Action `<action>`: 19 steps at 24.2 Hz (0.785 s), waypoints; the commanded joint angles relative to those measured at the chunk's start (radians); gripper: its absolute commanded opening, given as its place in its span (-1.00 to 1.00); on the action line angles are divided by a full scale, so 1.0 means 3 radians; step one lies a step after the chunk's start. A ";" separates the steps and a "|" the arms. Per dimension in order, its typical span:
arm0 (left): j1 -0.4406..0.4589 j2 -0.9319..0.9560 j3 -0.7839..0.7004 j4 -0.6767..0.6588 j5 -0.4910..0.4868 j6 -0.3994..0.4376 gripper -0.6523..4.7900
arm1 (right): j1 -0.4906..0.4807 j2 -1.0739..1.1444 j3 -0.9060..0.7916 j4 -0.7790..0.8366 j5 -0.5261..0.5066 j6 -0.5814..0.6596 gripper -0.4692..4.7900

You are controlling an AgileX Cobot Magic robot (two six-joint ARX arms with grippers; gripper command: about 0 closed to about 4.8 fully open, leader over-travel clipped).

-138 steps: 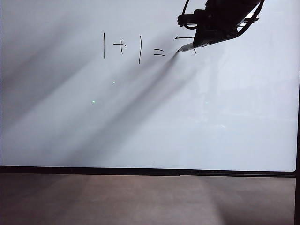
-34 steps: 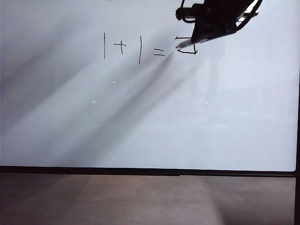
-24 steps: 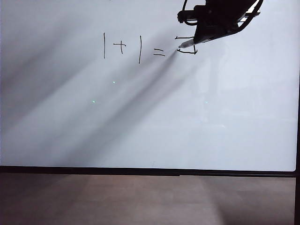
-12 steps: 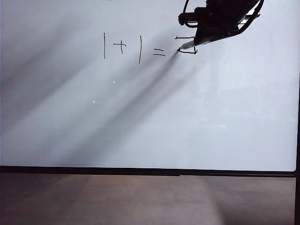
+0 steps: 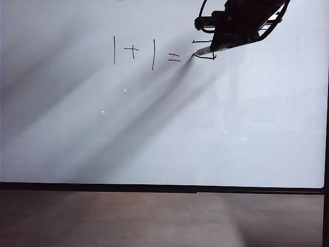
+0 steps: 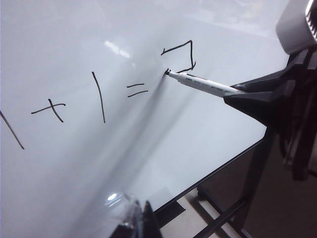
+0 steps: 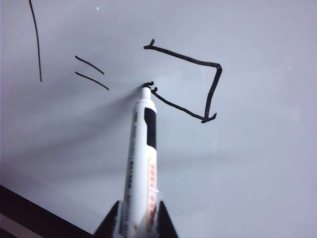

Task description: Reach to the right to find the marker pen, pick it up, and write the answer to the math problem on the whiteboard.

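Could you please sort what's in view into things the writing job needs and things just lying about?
Job:
pen, held in the right claw
problem
answer, partly written
whiteboard

Lying about:
left claw, idle
floor

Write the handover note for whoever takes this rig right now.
Right hand: shut on the pen, tip on the whiteboard at the left end of the 2's middle stroke.
Left hand: shut, holding nothing visible.
Done: top bar, right side and return stroke of the 2, right of "1+1=".
Left: the left side down, the bottom stroke, then lift the pen off.
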 commanded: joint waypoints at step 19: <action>0.0000 -0.0014 0.0008 -0.0047 -0.0010 0.0011 -0.78 | -0.0005 0.0172 0.0023 -0.0221 0.0019 0.0042 -0.85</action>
